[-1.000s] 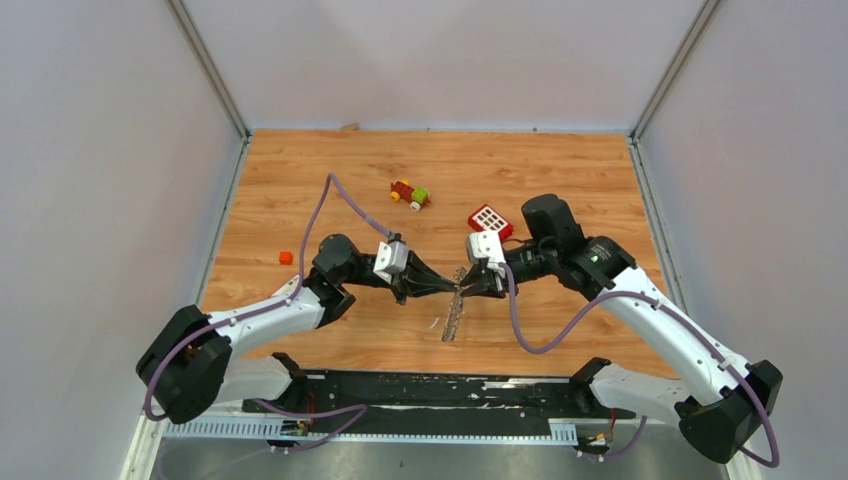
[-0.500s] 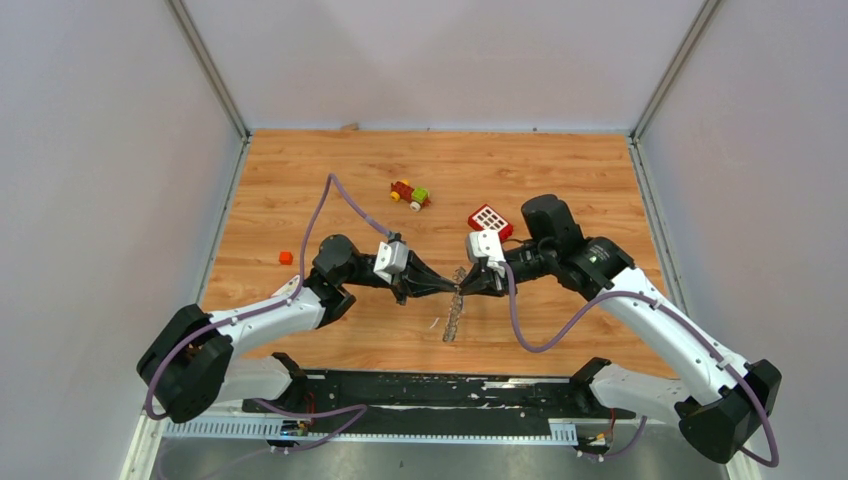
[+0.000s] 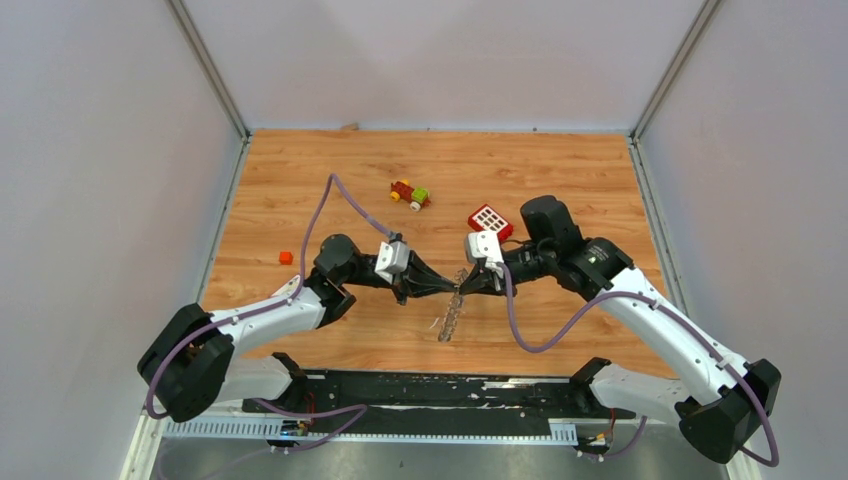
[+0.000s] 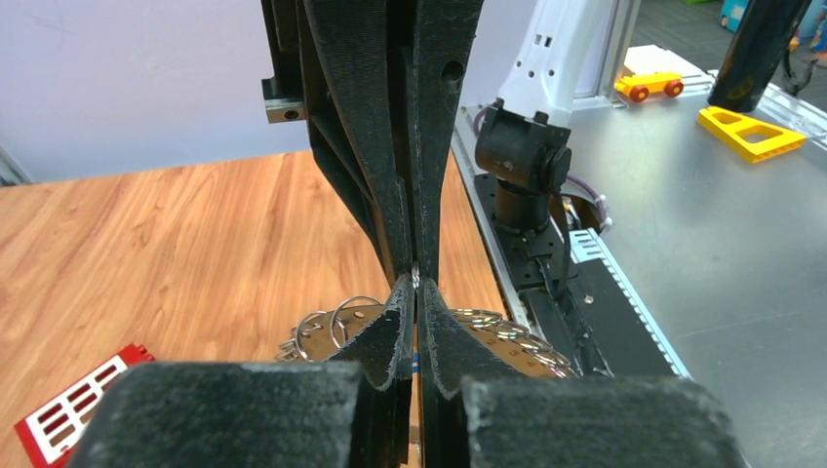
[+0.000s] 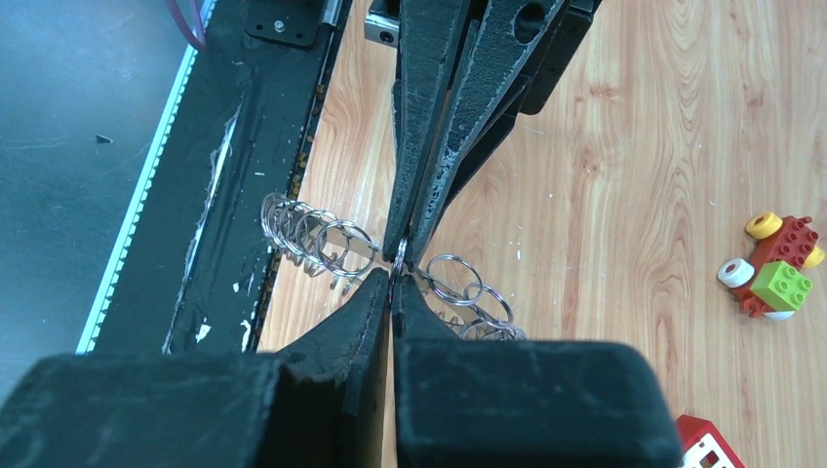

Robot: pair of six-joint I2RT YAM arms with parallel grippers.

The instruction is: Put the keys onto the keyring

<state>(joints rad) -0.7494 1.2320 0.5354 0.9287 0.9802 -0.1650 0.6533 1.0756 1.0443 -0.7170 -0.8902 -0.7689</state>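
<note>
Toward the counter's (image 3: 560, 170) near middle: keyring (image 3: 449, 320), a bunch of silver rings, just beneath the meeting fingertips. Left gripper (image 4: 415, 285) and right gripper (image 5: 394, 275) tip to tip, jaws of each pressed shut, a metal glint between; ring wire or key, cannot tell. Loose keys not made out, so threading judged unfinished. Farther back, red block (image 3: 489, 219) and toy (image 3: 410, 194), well apart.

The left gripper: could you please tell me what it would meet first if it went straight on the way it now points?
The right gripper, almost at once: its shut tips face the left gripper tip to tip, with the keyring just below them. Whether they touch is unclear.
</note>
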